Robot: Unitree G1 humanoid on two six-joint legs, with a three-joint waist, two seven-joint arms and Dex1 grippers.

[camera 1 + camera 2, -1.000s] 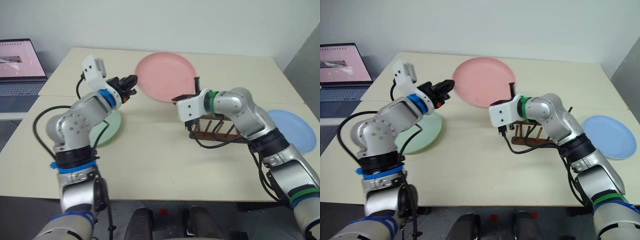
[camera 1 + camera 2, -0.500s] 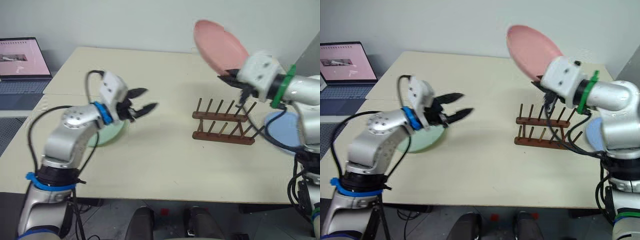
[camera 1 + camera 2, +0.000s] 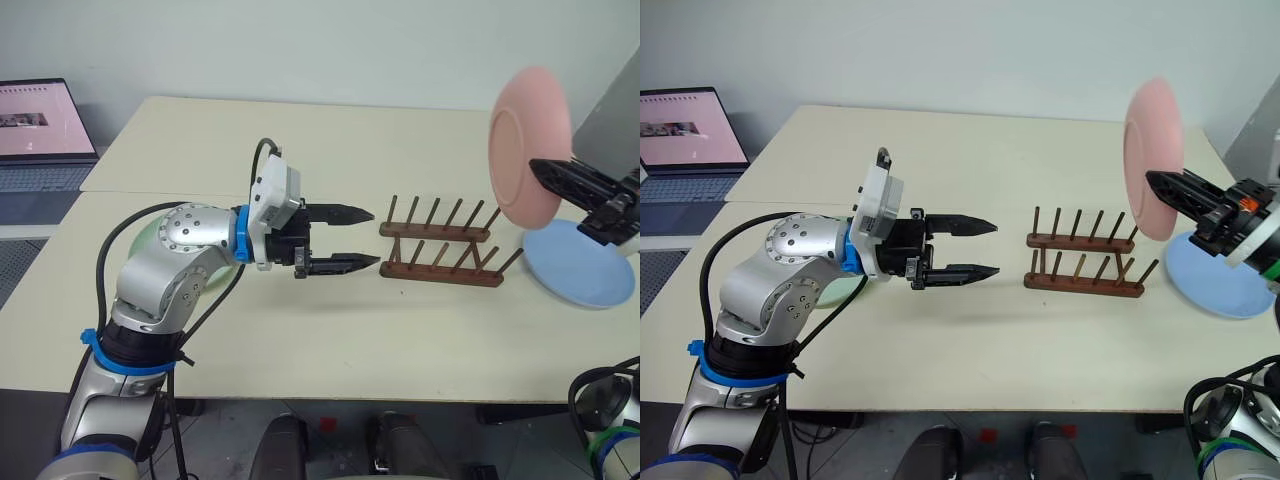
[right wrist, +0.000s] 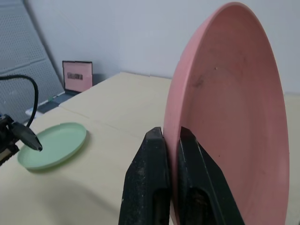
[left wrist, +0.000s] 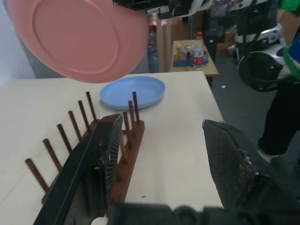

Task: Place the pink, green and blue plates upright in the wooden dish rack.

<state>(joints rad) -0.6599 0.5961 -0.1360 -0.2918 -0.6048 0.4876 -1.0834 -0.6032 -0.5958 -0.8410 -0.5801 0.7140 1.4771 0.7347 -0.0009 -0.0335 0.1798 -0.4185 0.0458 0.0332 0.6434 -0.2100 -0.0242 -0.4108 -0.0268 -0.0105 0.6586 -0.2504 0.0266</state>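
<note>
The bench (image 3: 330, 330) is pale and wide, and most of what matters sits toward the robot's right half of it. The pink plate (image 3: 528, 150) is the biggest thing in play: it is up in the air, turned on edge, with the right gripper (image 3: 1173, 190) pinching its lower rim, the two black fingers (image 4: 149, 187) clamped together on either side of the rim. The rack (image 3: 442, 245) lies below and to the left of those fingers, its long axis running across the bench, side to side, with two rows of pegs. From here the plate's face looks roughly square to that long axis, so I'd judge the next move to be a carry leftward and down into a gap between pegs. The right arm is plainly the nearer one for that.

The blue plate (image 3: 580, 262) lies flat just under the right fingers, close beside the rack's right end, and could get clipped on the way down. The left gripper (image 3: 345, 238) points level at the rack's left end, fingers apart and holding nothing, near but not touching the wood. The green plate (image 4: 52, 144) lies flat behind the left arm, well apart from the rack. A laptop (image 3: 40, 130) sits off at the far left.
</note>
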